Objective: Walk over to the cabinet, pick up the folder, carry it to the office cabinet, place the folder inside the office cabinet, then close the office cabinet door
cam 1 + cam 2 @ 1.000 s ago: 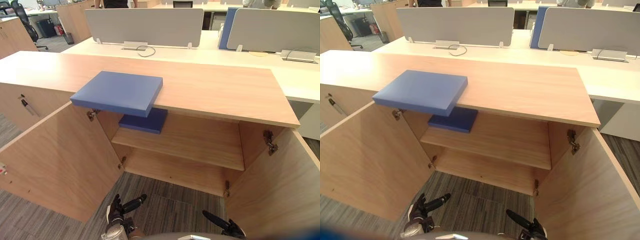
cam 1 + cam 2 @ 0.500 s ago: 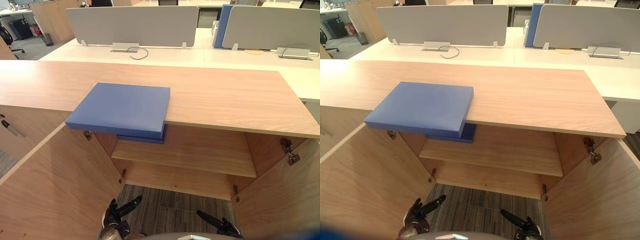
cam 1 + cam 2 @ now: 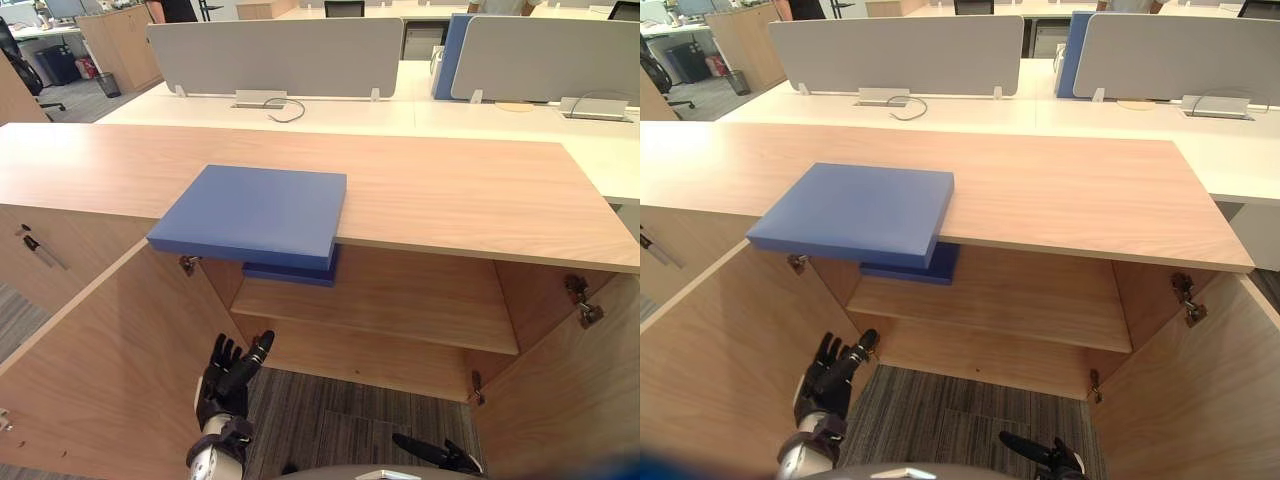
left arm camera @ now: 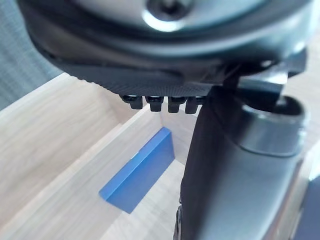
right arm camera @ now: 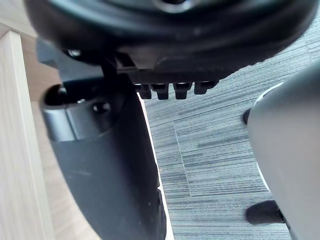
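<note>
While the fingers of the left hand (image 3: 228, 382) stand straight and slightly spread, holding nothing, in front of the open left door (image 3: 100, 370), those of the right hand (image 3: 438, 455) hang low over the carpet, loosely extended and just as empty. Above the left hand, the blue folder (image 3: 255, 212) lies flat on the wooden surface (image 3: 460, 190) of the cabinet, with its near corner and front edge jutting out past the lip. A second blue folder (image 3: 292, 272) rests on the shelf (image 3: 400, 310) inside, directly beneath it. The top folder looks thick, square-edged and stiff, more box than sheaf, so it should hold its shape when lifted. It probably has some weight if full, and the smooth cover may slide in a loose hold. The overhanging edge seems the best place to grasp, thumb on top and fingers underneath. No label or writing can be made out on either folder.
</note>
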Robot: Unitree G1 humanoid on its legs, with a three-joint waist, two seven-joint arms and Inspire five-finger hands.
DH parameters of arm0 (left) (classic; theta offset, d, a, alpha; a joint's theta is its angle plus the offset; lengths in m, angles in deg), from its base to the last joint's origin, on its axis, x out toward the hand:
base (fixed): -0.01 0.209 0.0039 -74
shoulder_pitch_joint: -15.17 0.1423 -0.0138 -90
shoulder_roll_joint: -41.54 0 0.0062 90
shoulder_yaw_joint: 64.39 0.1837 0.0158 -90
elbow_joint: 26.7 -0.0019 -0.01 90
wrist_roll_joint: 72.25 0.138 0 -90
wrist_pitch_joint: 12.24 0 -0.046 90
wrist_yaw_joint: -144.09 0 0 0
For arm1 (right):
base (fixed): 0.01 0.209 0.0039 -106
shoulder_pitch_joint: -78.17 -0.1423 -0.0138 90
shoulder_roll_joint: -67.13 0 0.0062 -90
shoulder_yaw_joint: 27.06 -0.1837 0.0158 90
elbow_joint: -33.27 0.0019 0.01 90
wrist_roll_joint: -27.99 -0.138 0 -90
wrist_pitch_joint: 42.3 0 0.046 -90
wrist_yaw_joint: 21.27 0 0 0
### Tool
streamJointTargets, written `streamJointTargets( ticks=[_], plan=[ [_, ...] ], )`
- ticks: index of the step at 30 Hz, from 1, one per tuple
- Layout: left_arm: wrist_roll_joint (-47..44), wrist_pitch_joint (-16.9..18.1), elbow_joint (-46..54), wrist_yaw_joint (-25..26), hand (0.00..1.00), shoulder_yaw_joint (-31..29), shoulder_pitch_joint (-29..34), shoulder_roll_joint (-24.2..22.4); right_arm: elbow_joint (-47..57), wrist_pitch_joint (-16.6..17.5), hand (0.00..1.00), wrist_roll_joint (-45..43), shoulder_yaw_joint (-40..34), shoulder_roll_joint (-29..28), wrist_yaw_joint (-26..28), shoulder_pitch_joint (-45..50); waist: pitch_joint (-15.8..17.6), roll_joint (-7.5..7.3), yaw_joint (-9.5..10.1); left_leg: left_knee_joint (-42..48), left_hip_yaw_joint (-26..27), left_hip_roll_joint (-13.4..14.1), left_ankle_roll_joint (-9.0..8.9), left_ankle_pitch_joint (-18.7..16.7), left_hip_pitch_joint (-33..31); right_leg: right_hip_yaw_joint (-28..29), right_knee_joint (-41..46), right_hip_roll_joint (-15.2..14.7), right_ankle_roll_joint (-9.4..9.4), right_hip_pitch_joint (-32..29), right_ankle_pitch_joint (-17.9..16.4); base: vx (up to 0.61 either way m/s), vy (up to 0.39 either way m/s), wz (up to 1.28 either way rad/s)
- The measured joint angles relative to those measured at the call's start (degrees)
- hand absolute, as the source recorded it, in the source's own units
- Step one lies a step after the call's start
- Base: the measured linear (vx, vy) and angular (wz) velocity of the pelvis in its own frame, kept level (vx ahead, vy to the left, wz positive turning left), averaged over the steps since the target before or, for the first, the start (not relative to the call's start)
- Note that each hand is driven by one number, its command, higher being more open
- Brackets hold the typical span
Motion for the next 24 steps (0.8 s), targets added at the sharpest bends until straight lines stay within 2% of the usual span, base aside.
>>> streamJointTargets(
  ticks=[1, 5, 10, 15, 17, 20, 24],
  plan=[
    [5.4, -0.4, 2.0, 2.4, 1.0, -1.9, 0.0, -1.6, 0.0, 0.0, 1.0, 0.0, 0.0, 0.0, 0.0, 0.0, -0.1, -0.14, 0.01, 0.0, -0.4, 0.0, -0.08, 0.0, -0.3, -0.2, -0.1, 0.0, 0.05, 0.0, 0.1, -0.06, 0.016, 0.12],
    [15.0, -0.6, 8.1, 9.1, 1.0, -3.5, 1.3, -3.4, -0.3, 0.0, 1.0, -0.2, 1.3, -0.2, -0.7, 0.4, -0.6, -1.06, 0.81, 0.3, -1.1, 0.0, -0.12, 0.3, -0.9, -1.0, -0.8, 0.2, 0.05, 0.1, 0.4, -0.01, 0.004, 0.11],
    [24.9, -0.6, 14.9, 17.6, 1.0, -3.7, 1.4, -3.4, -1.2, 0.1, 1.0, -0.2, 2.8, -0.7, -2.0, 0.8, -1.6, -2.44, 2.14, 0.3, -2.0, -0.1, -0.14, 0.3, -1.1, -1.8, -1.6, 0.3, 0.08, 0.8, 0.5, 0.02, -0.007, 0.09],
    [36.9, -0.8, 21.9, 25.9, 1.0, -2.3, 0.1, -2.9, -1.8, 0.8, 1.0, -1.3, 4.3, -0.8, -3.4, 1.0, -2.3, -2.87, 2.38, 0.3, -1.9, -0.1, -0.25, 0.2, -1.0, -1.8, -1.7, 0.3, 0.14, 1.0, 0.5, 0.0, 0.0, 0.0],
    [45.4, -1.2, 25.3, 29.1, 1.0, -1.2, -2.4, -2.0, -2.9, 1.4, 1.0, -1.2, 4.3, -0.9, -3.9, 1.1, -3.2, -2.75, 2.55, 0.3, -1.6, 0.0, -0.36, 0.1, -0.9, -1.5, -1.8, 0.3, 0.19, 1.0, 0.6, -0.02, 0.015, -0.05],
    [54.1, -1.7, 29.5, 30.7, 1.0, 1.3, -5.1, -0.3, -3.2, 1.9, 1.0, -1.2, 4.3, -0.8, -4.1, 1.4, -4.0, -2.28, 2.55, 0.3, -1.0, 0.1, -0.44, 0.1, -0.7, -0.9, -1.9, 0.4, 0.1, 0.9, 0.8, -0.03, 0.017, -0.1],
    [62.1, -1.6, 32.2, 29.7, 1.0, 4.2, -6.0, 3.0, -3.4, 2.4, 1.0, -1.2, 3.7, -0.2, -4.0, 1.6, -4.7, -1.1, 2.22, 0.3, -0.4, 0.3, -0.48, 0.0, -0.8, 0.0, -2.4, 0.6, 0.0, 0.7, 1.2, -0.03, 0.019, -0.1]
  ],
)
